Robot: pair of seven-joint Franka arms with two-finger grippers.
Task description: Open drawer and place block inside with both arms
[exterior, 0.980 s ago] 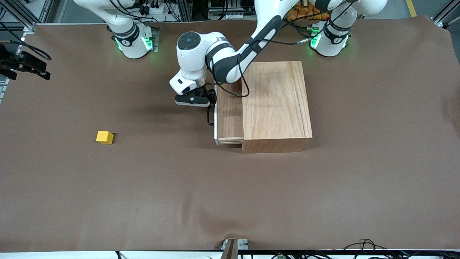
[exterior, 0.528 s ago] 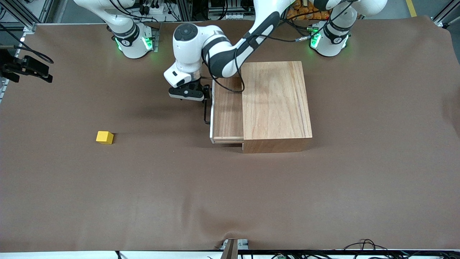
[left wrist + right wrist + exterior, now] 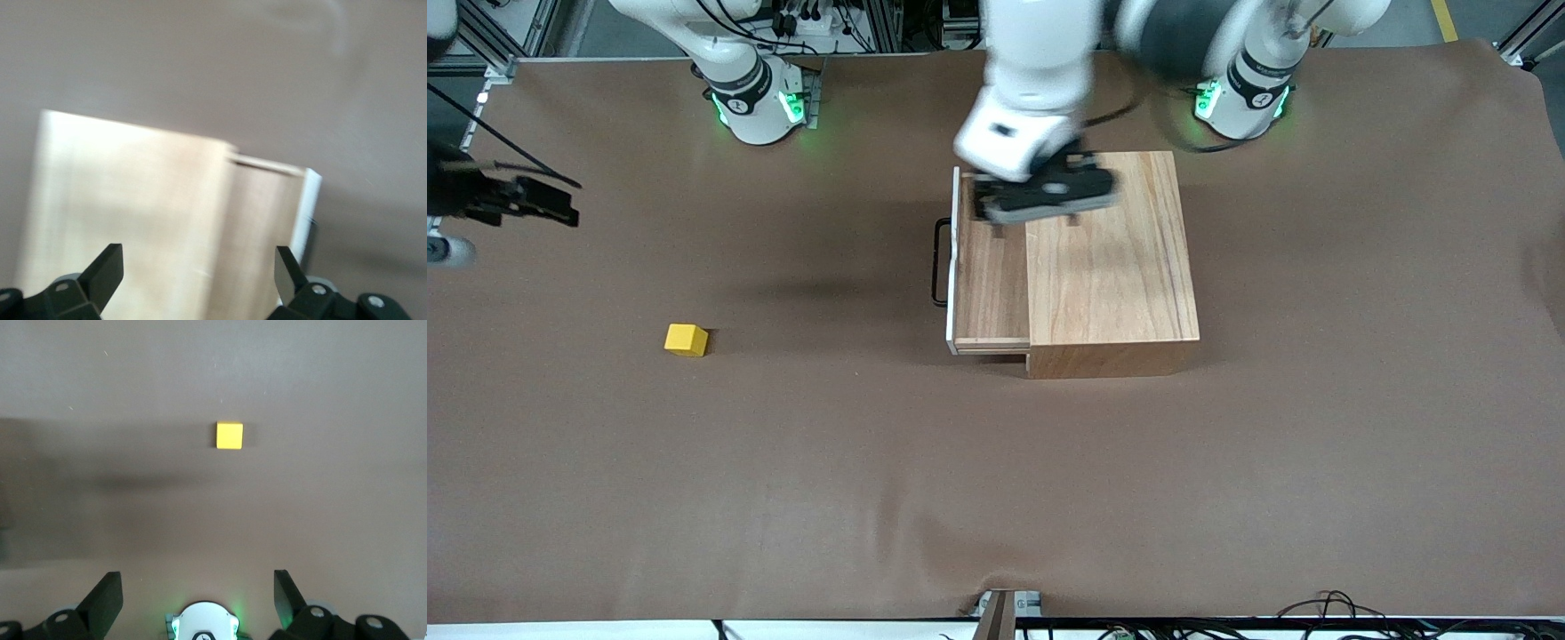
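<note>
At the edge of the front view, at the right arm's end of the brown table, the right gripper shows only as a dark shape; most of its arm is cut off by the frame. In the right wrist view its fingers stand wide apart, holding nothing, high above the table. The small yellow block lies on the bare table well clear of those fingers, seen whole in the right wrist view, with a green-lit robot base partly showing between the fingertips.

Toward the left arm's end sits the wooden cabinet. Its drawer is pulled part way out, the white front panel and thin black handle facing the block's part of the table. The drawer's tray looks empty, though its end farthest from the front camera is covered by the left gripper.

That left gripper hangs in the air over the seam between drawer and cabinet top, smeared by motion, touching nothing. In the left wrist view its fingers are spread apart and empty, with the blurred cabinet and open drawer below them.
</note>
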